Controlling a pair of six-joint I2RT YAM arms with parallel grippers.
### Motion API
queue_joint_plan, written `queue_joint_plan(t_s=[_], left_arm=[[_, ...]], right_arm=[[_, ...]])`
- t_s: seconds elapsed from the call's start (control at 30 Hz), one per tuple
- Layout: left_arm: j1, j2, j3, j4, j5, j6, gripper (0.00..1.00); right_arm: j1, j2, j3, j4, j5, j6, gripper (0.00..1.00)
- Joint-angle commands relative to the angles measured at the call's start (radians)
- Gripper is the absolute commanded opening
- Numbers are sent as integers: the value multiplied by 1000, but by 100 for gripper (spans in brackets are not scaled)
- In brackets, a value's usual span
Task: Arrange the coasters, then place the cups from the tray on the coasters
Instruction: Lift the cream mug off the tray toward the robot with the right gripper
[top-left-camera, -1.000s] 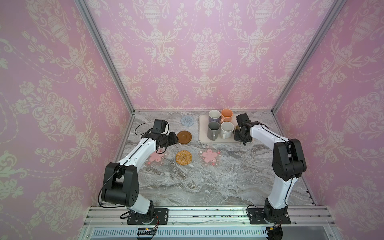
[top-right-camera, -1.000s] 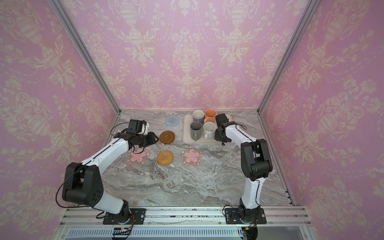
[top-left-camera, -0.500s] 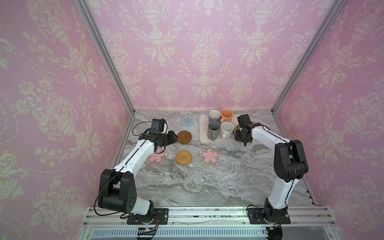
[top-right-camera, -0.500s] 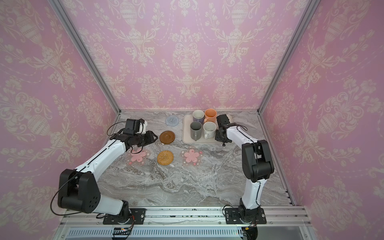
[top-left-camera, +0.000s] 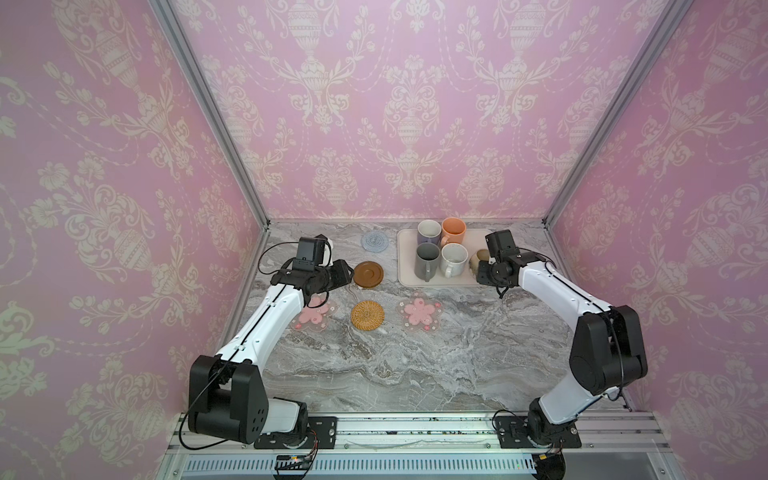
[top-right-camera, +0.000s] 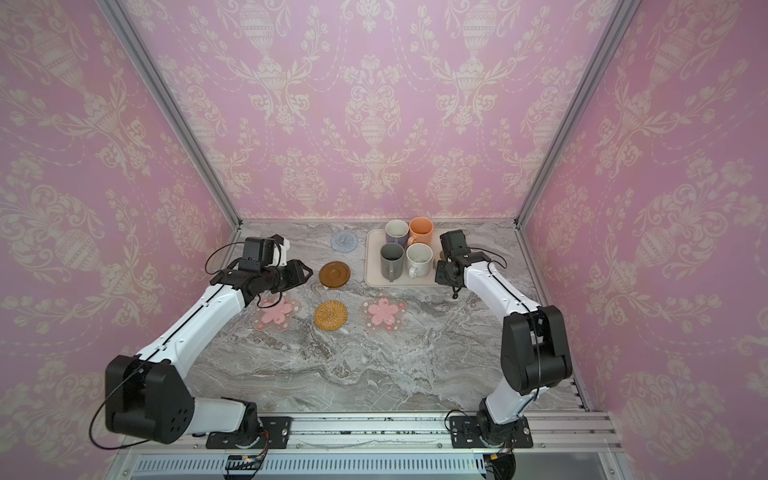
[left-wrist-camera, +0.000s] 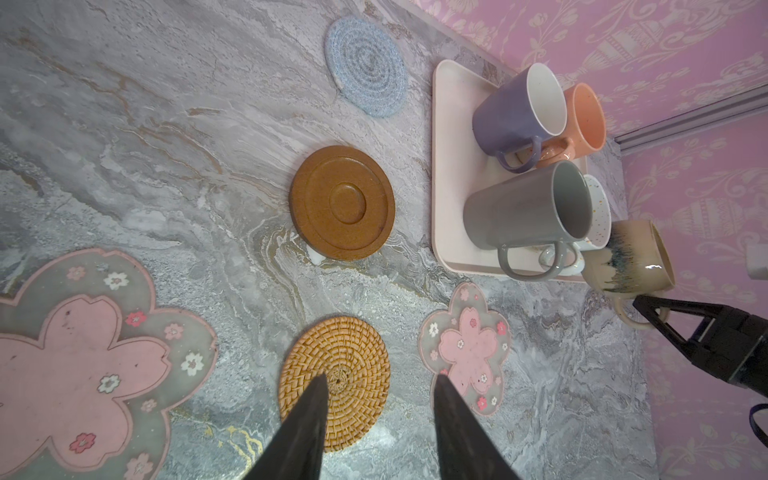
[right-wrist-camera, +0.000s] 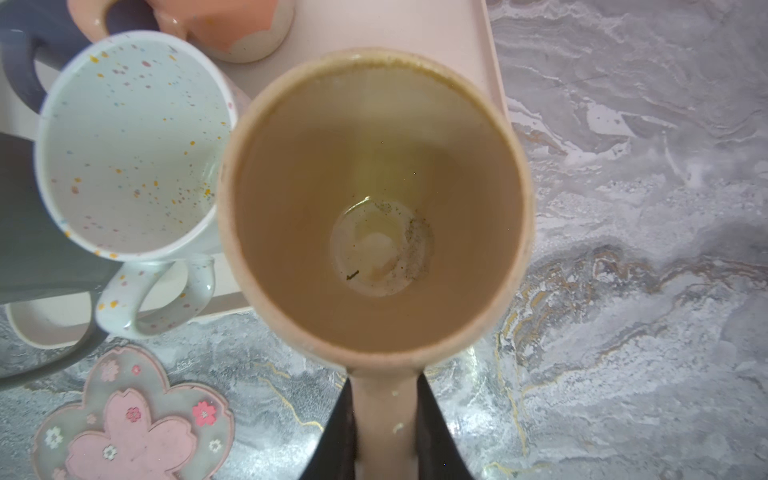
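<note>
Right wrist view: right pincer (right-wrist-camera: 384, 388) pinches handle of beige mug (right-wrist-camera: 374, 199).

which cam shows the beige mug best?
Right wrist view: the beige mug fills the frame, seen straight down its mouth, with the right pincer shut on its handle. Left wrist view shows the mug side-on, with dark drip glaze. In both top views the mug is a small sliver beside the arm.
</note>
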Motion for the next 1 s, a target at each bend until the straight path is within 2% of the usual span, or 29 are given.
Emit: queue_joint_plan(t_s=[0.0, 0.3, 0.73, 0.97], left_arm=[[7, -30, -12, -41, -25, -13, 45], [7, -75, -14, -72, -30, -9, 45], [7, -158, -48, -110, -46, -3, 45], [7, -181, -50, -125, -49, -3, 45]], right_arm=[[42, -84, -11, 48, 7, -27, 0], [232, -193, -44, 30, 96, -19, 0], [349, -313, -140, 14, 108, 39, 0], [471, -304, -176, 42, 118, 66, 0]])
